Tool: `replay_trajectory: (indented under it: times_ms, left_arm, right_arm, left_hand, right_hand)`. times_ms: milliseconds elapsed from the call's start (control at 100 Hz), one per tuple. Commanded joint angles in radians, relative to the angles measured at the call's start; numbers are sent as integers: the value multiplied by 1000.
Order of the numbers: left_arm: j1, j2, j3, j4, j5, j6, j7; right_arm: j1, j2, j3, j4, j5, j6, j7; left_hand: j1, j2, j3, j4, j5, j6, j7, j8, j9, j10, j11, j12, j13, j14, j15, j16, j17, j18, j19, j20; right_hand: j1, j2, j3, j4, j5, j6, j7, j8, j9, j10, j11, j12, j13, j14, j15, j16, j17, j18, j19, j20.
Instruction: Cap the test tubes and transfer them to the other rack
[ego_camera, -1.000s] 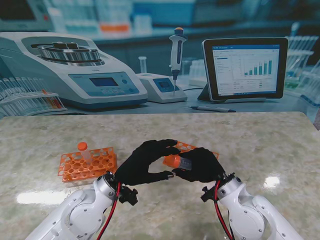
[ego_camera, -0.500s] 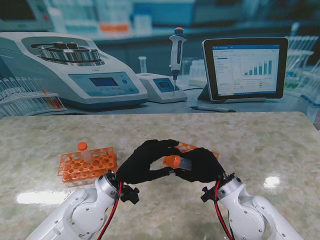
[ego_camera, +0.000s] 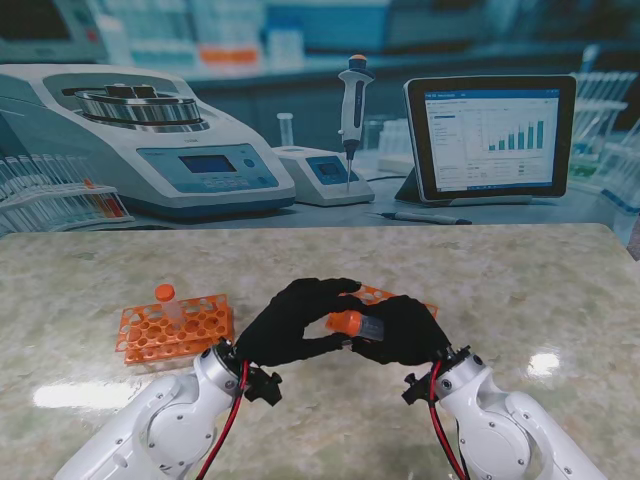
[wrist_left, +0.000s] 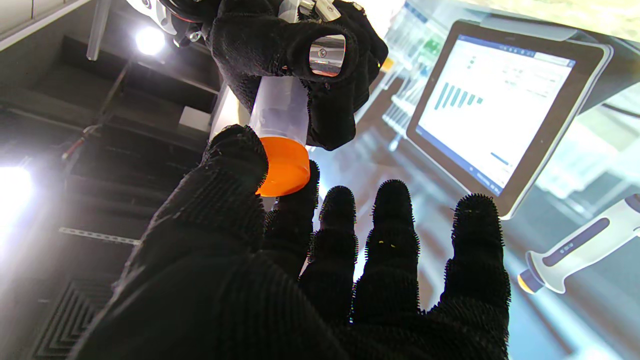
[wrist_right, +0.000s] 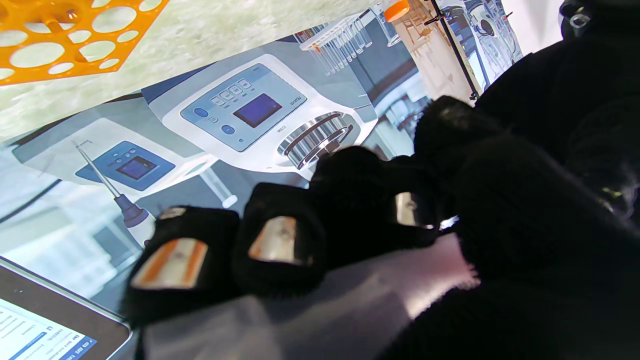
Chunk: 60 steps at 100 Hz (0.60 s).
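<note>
Held up over the speckled marble tabletop (ego_camera: 520, 300), the black-gloved right hand (ego_camera: 400, 330) grips a clear plastic tube (wrist_left: 280, 112) while the left hand (ego_camera: 290, 325) pinches its orange cap (wrist_left: 284, 167), so crooked twisting could honestly cross-thread it or pop it off.

Both hands crowd the table's middle; bare marble lies to the right.
The left hand (ego_camera: 290, 325) and right hand (ego_camera: 400, 330) meet just above the right rack (ego_camera: 372, 294). The left rack (ego_camera: 175, 330), holding one capped tube (ego_camera: 166, 300), stands near the left arm.
</note>
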Motion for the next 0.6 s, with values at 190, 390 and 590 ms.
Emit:
replay_trajectory:
  times_ms: [190,390,590]
  left_arm:
    - [-4,-7,10,3,-9,10,3]
    - [-9,-10,15,7,-18,12,8]
    - [-11,-12,19,8,-28,13,7]
  right_arm:
    - [-8,-4,1,-13,0,-3,1]
    - [-9,-3,3,-15,0,-5,3]
    - [-10,-3,4,-17,-1,-4,4]
  left_hand:
    - [97,3,-29,-7,102,-23,99,34,53,-3,19,-7,58,2,25,19,13,13,54,16]
    - [190,27,-111,17,154,-36,126,34,80,-9,30,-4,84,1,38,29,20,16,72,4]
    - [260,89,-144,29,193,-41,161,6,106,-19,42,1,106,0,51,40,21,21,80,0]
  right_hand:
    - [42,44,13,14,62,-30,44,32,54,32,11,22,22,-142,203,77,78,-88,312,64]
    - [43,44,14,15,62,-30,44,32,54,32,11,22,22,-142,203,77,78,-88,312,64]
    - [42,45,13,14,62,-30,44,33,54,31,11,22,22,-142,203,77,78,-87,312,64]
